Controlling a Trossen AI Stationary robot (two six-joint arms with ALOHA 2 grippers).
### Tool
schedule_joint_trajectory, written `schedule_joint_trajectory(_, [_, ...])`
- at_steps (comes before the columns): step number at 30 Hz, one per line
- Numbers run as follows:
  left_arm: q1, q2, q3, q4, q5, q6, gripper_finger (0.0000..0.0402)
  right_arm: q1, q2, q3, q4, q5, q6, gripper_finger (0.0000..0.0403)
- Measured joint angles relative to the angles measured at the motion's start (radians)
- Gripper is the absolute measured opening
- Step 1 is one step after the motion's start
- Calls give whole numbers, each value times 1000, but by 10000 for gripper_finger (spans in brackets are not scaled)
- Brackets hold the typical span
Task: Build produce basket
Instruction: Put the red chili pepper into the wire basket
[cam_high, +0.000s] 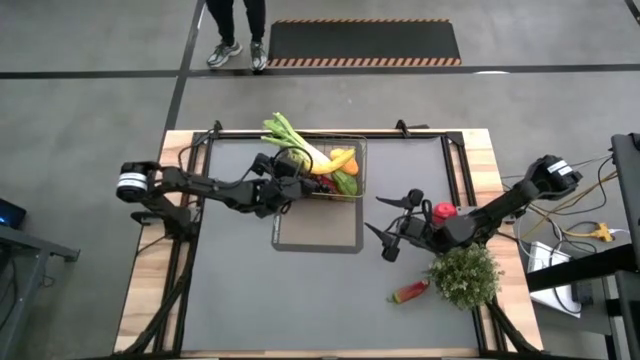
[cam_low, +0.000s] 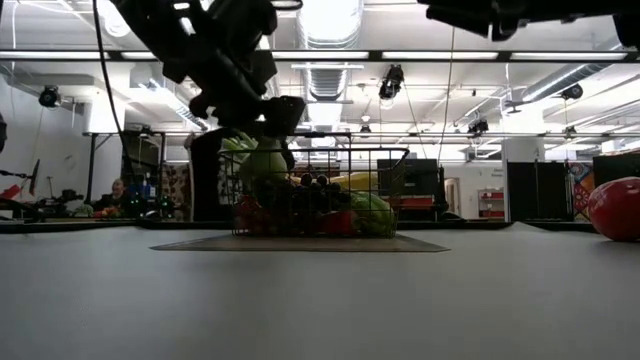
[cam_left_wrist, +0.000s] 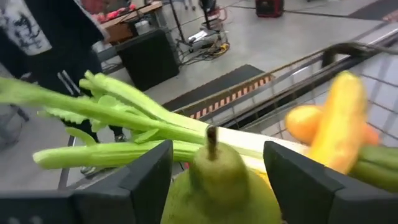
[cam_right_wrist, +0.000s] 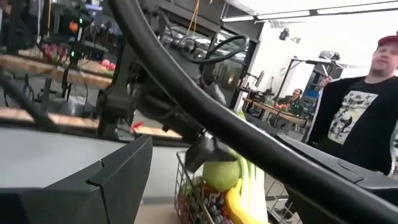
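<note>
Between gripper fingers (cam_left_wrist: 149, 171), green stemmed pear (cam_left_wrist: 217, 180)

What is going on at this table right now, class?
The left gripper is letting go of a green pear in the wire basket, which already contains a leek, a banana and other produce. The right gripper hangs open above the grey mat. A red apple and a watermelon slice remain outside the basket.

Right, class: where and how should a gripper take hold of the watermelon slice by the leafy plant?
Grip the watermelon slice from above, probably across its narrow width near the free end: it lies flat, and the plant crowds the other end.
</note>
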Motion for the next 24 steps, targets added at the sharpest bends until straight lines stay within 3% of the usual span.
schedule_joint_trajectory(4, [-51, -56, 0, 2, 1, 58, 235, 0, -20, 52, -18, -2, -55, 315])
schedule_joint_trajectory(8, [-123, -130, 0, 1, 0, 81, 235, -10, -29, 152, -159, -49, -124, 302])
schedule_joint_trajectory(19, [-419, -254, 0, 5, 1, 80, 235, -173, -12, 503, -847, -113, 31, 247])
schedule_joint_trajectory(24, [-514, -231, 0, 7, 1, 78, 235, -167, -10, 603, -1286, -258, 187, 226])
